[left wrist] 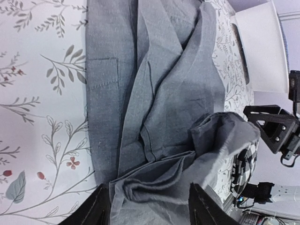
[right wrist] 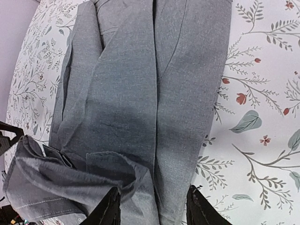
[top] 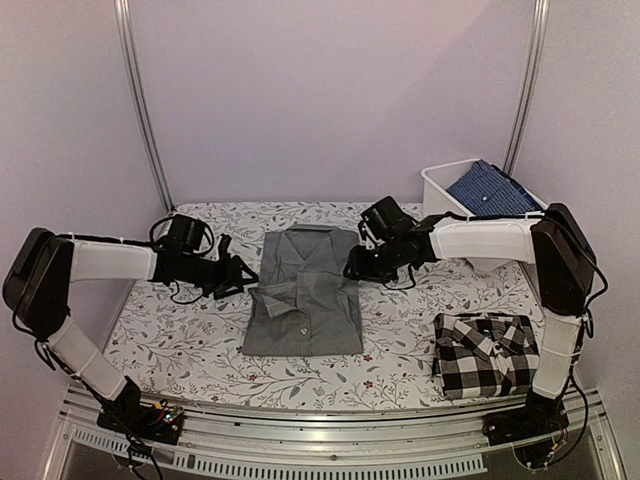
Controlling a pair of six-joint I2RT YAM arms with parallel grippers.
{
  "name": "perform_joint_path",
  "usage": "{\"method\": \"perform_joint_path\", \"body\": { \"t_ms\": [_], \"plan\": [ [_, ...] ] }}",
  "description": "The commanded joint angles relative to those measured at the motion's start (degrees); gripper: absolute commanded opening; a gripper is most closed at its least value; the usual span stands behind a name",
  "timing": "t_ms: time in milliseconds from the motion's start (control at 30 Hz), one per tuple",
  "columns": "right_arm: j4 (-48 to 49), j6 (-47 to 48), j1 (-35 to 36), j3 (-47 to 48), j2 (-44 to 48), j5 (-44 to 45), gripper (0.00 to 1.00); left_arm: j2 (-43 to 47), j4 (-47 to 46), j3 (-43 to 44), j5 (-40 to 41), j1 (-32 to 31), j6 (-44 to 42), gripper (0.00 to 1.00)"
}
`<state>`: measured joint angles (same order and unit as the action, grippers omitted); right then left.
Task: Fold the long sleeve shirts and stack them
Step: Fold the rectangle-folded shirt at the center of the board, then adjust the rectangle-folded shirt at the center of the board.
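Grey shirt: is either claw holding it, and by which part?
Nothing held. The left claw and right claw are open, straddling the grey shirt at its side edges, not pinching.

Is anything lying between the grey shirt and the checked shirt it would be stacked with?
Nothing visible does: only floral tablecloth lies between the grey shirt and the folded checked shirt. The left tool and right tool flank the grey shirt.
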<state>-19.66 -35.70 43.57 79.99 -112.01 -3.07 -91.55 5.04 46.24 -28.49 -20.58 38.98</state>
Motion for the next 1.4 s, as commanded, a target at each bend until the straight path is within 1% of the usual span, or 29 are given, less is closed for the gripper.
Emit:
{"method": "perform_joint_path", "body": {
  "t_ms": [0, 67, 167, 233, 300, 367, 500, 633, 833, 967, 1067, 1233, 1300, 1367],
  "plan": [
    [-1.6, 2.56, -0.07, -0.8, 6.94, 2.75, 0.49, 7.04, -0.07, -1.32, 1.99, 3.16, -1.86, 0.58],
    [-0.56, 2.72, 0.44, -3.05, 9.2, 2.36, 0.49, 9.74, 1.3, -2.0, 3.52, 3.52, -2.61, 0.58],
    [1.93, 3.61, 2.83, -6.15, 11.85, 0.8, 0.5, 12.47, 3.05, -3.11, 4.11, 3.53, -3.31, 0.55],
    [2.78, 4.45, 4.03, -6.65, 11.51, 0.3, 0.5, 13.39, 3.21, -4.56, 3.15, 3.47, -3.15, 0.46],
    [3.55, 5.01, 4.15, -6.34, 9.53, -1.32, 0.49, 13.67, 2.67, -6.04, 2.34, 3.15, -2.8, 0.39],
    [4.4, 5.64, 4.17, -5.43, 7.38, -2.75, 0.47, 13.13, 1.59, -7.37, 1.73, 2.65, -2.47, 0.36],
    [3.13, 6.81, 4.01, -1.26, 1.83, -2.24, 0.46, 10.36, -0.16, -7.46, 1.71, 2.06, -2.38, 0.36],
    [1.83, 6.3, 2.77, 1.5, -2.64, -0.39, 0.46, 5.66, -1.16, -5.1, 3.19, 1.85, -3.05, 0.37],
    [1.69, 6.34, 1.68, 4.43, -5.84, -0.15, 0.49, -2.1, -4.07, -1.25, 1.78, 1.4, -3.34, 0.38],
    [1.6, 6.52, 1.36, 5.55, -7.37, -0.66, 0.48, -6.09, -4.12, 1.21, 0.94, 0.85, -3.42, 0.37],
    [1.62, 6.68, 1.34, 5.94, -8.09, -1.07, 0.45, -8.2, -6.72, 1.95, -0.17, 0.5, -2.97, 0.35],
    [1.42, 6.61, 1.36, 6.06, -9.53, -1.92, 0.44, -9.97, -7.36, 2.94, -0.44, -0.32, -2.44, 0.31],
    [1.43, 6.63, 1.34, 6.06, -9.86, -1.94, 0.44, -10.37, -7.5, 3.23, -0.53, -0.58, -2.35, 0.25],
    [1.4, 6.66, 1.3, 6.27, -10.07, -2.17, 0.4, -10.49, -8.07, 3.24, -1.07, -0.76, -2.22, 0.2]
  ]
}}
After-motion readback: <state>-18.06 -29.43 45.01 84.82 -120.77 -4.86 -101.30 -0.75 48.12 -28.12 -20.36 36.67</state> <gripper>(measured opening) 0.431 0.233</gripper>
